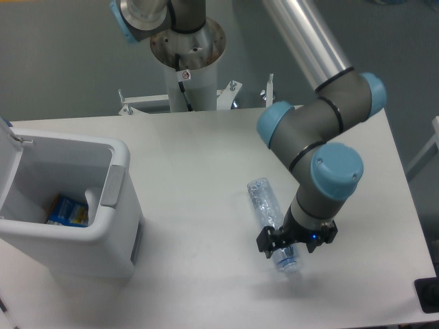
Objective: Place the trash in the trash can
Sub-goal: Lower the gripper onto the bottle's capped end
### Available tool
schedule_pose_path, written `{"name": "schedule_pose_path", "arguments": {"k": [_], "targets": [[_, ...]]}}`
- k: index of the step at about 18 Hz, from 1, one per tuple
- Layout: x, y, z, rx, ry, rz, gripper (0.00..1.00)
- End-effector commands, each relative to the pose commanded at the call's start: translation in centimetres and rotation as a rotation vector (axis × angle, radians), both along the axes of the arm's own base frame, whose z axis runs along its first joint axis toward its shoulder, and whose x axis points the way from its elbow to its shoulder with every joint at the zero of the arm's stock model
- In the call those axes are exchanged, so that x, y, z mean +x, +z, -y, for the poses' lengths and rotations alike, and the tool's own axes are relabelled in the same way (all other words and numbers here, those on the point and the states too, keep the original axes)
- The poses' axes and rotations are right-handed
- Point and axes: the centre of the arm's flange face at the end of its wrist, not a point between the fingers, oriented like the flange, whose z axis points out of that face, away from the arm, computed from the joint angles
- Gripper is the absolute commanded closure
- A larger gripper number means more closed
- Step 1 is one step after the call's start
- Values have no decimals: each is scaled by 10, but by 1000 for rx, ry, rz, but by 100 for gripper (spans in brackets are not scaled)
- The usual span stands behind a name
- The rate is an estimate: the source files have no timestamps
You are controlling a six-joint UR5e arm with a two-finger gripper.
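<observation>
Clear crushed bottle (266, 205) lies on desk (199, 157), tool (295, 245) still well above its cap end, fingers open; not clamped yet. Thin plastic could squirt out sideways, w/ bin (68, 205) well apart.

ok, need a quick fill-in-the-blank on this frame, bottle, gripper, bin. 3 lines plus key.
1. The crushed bottle lies on the ____, not in the bin.
2. The gripper sits over the bottle's ____ end, the one nearest the camera.
3. The trash can stands with its lid ____, and a blue item shows inside.

Missing words: table; cap; open
</observation>
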Motion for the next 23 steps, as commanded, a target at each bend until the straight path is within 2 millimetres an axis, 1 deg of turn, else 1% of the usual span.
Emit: {"name": "schedule_pose_path", "arguments": {"k": [3, 5, 7, 8, 13, 14, 17, 19, 21, 23], "targets": [[6, -15, -8, -42, -16, -6, 0], [8, -25, -7, -78, -1, -8, 0], [17, -33, -12, -114, -20, -17, 1], [19, -39, -12, -130, -23, -16, 1], [23, -55, -13, -187, -34, -31, 3], [25, -62, -12, -211, -38, -37, 3], [28, -68, -11, -250, -47, -55, 4], [30, -69, -13, -251, -44, -55, 12], [29, -70, -13, -249, -22, -57, 24], [30, -73, -12, -252, -22, -55, 32]]}}
